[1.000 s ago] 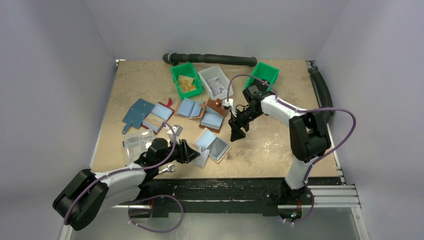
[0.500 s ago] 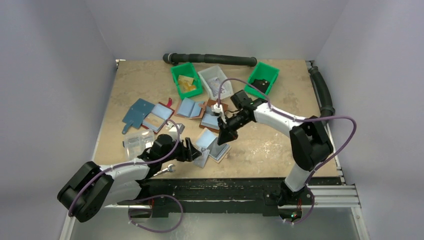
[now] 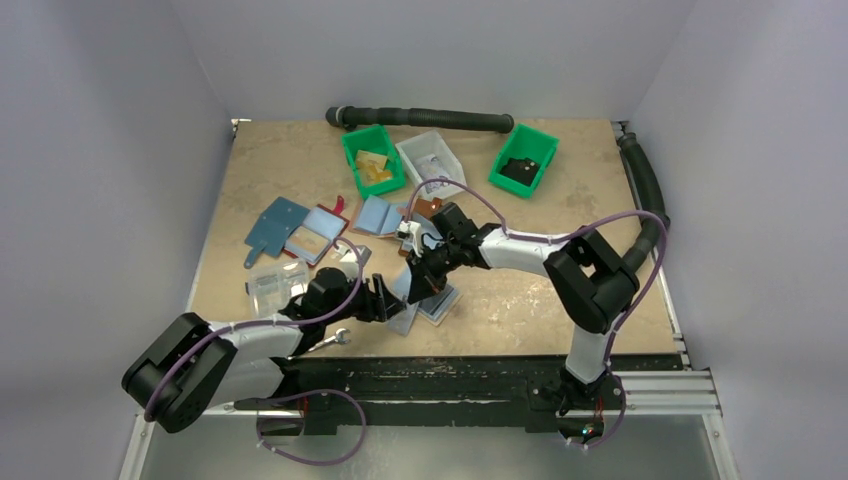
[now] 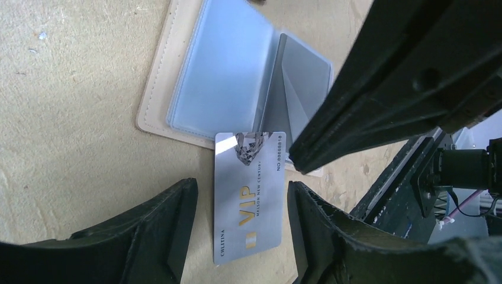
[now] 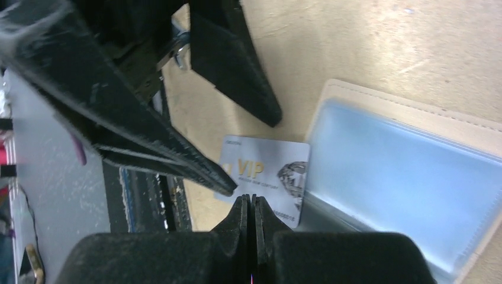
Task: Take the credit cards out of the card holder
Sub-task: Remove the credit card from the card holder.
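Swung in from the right side of the table (image 3: 560, 290) over the last second, the right gripper (image 3: 420, 278) now hangs over the card holder (image 4: 155, 89), and its jaws have gone from apart to pressed together, with nothing between them. Nearest me, the left gripper (image 4: 240, 188) stands open, one finger on each side of a silver VIP card (image 4: 248, 204) and touching neither long edge as far as I can see. That card lies flat on the table, most of it out. Its far end meets the holder's near edge; whether it is tucked in there I cannot tell. Just beyond, the holder lies open, with a pale blue sleeve on its left half and a grey leaf on its right. I cannot tell if that leaf is the second card. The right gripper's tip sits at the holder's near edge, just beside the card.

I judge the first card is nearly free. Next I should close the left fingers on its long edges and draw it toward me while the right tip pins the holder. A thin card on a flat table may let the fingers slide over it.
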{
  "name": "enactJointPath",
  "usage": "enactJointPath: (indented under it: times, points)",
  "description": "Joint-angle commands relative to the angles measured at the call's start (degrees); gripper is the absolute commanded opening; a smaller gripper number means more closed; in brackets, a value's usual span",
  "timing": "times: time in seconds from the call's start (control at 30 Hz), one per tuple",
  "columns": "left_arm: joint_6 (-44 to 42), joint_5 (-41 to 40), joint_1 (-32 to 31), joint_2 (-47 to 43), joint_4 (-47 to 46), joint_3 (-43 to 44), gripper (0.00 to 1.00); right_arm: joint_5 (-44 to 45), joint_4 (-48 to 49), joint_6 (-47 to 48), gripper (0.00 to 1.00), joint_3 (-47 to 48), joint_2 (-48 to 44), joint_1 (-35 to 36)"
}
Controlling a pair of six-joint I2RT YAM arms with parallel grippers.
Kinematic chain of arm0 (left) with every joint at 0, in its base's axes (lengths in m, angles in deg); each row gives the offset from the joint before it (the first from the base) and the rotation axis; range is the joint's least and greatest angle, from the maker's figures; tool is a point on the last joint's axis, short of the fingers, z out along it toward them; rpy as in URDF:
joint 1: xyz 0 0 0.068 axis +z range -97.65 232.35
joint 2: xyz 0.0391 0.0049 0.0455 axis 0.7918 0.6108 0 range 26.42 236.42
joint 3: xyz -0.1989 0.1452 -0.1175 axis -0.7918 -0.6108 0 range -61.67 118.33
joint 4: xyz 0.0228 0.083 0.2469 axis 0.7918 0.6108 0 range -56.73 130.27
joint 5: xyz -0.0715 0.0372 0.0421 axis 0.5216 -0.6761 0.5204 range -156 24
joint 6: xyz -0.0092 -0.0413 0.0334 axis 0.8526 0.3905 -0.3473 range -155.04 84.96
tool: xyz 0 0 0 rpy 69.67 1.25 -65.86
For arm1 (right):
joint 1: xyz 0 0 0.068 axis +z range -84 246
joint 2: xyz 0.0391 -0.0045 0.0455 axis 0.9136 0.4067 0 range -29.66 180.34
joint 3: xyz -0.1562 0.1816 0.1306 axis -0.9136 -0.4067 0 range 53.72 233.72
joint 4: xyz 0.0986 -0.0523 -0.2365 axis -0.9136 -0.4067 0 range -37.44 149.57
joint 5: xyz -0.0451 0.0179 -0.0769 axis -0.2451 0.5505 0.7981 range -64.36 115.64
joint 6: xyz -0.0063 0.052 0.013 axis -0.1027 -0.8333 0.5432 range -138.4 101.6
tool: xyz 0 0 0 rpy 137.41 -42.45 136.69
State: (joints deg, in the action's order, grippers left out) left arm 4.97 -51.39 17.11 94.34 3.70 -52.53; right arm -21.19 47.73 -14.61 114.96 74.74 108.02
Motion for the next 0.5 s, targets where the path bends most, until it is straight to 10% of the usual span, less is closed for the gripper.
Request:
enactJointPath:
  times: [0.0,0.47]
  points:
    - [1.15,0.26,0.44,1.38,-2.55,-0.58,0.61,5.59,5.2,-6.86,0.0,-0.41,0.54,0.5]
    - [3.11,0.33,1.06,1.23,-0.4,-1.07,0.61,8.51,2.74,-6.06,0.0,0.55,4.05,0.52]
